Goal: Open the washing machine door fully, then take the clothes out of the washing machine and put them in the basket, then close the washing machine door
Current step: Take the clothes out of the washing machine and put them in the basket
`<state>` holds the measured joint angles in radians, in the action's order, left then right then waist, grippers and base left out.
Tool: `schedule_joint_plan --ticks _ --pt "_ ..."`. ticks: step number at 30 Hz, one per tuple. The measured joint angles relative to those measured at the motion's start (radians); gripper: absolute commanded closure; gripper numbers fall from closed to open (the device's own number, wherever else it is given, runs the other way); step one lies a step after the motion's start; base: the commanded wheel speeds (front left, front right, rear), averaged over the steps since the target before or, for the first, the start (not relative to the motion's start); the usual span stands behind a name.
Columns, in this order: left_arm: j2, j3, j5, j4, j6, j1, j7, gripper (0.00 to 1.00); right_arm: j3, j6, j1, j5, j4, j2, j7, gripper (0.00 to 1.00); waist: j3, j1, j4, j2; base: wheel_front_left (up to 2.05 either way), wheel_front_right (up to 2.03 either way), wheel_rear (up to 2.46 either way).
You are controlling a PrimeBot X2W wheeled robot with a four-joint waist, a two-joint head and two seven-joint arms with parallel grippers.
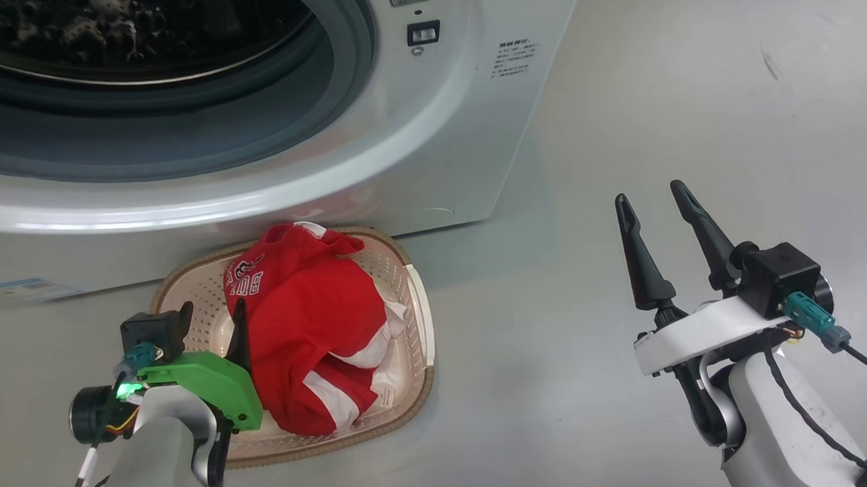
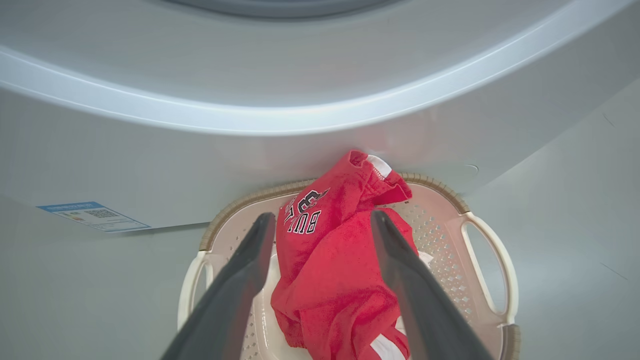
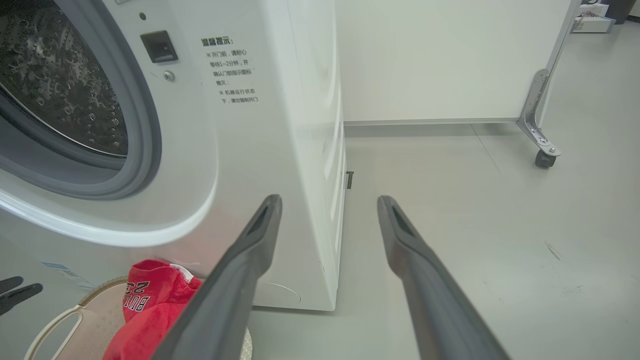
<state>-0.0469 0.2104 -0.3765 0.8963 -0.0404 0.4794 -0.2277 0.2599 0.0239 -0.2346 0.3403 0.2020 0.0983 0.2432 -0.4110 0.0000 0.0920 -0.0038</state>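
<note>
- Left end effector (image 2: 320, 220), at 7 o'clock in the head view, hangs with fingers apart over the clothes (image 1: 306, 337), which lie heaped in the basket (image 1: 399, 249); it is empty.
- Right end effector (image 1: 649, 194), at 4 o'clock, is spread and empty, parked clear.
- Washing machine (image 1: 437, 163) sits at 12 o'clock, its mouth uncovered, on a smooth grey floor (image 1: 653, 80), with a wheeled partition (image 3: 450, 60) beyond.

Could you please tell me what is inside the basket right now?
A heap of red clothes with white stripes and lettering lies in the basket. Whatever lies beneath the heap is covered.
</note>
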Motion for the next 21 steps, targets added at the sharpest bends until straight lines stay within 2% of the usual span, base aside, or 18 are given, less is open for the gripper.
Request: schedule_joint_plan --ticks 13,21 --pt "0.001 -0.014 0.008 -0.139 0.0 -0.061 -0.023 0.0 -0.014 -0.004 0.058 0.0 0.031 0.014 0.0 0.0 0.124 0.0 -0.038 0.0 0.0 0.0 0.0" --pt "0.0 -0.034 0.035 -0.296 0.01 -0.122 -0.023 0.0 -0.02 -0.011 0.105 0.0 0.037 0.021 0.0 0.0 0.208 0.0 -0.062 0.0 0.0 0.0 0.0"
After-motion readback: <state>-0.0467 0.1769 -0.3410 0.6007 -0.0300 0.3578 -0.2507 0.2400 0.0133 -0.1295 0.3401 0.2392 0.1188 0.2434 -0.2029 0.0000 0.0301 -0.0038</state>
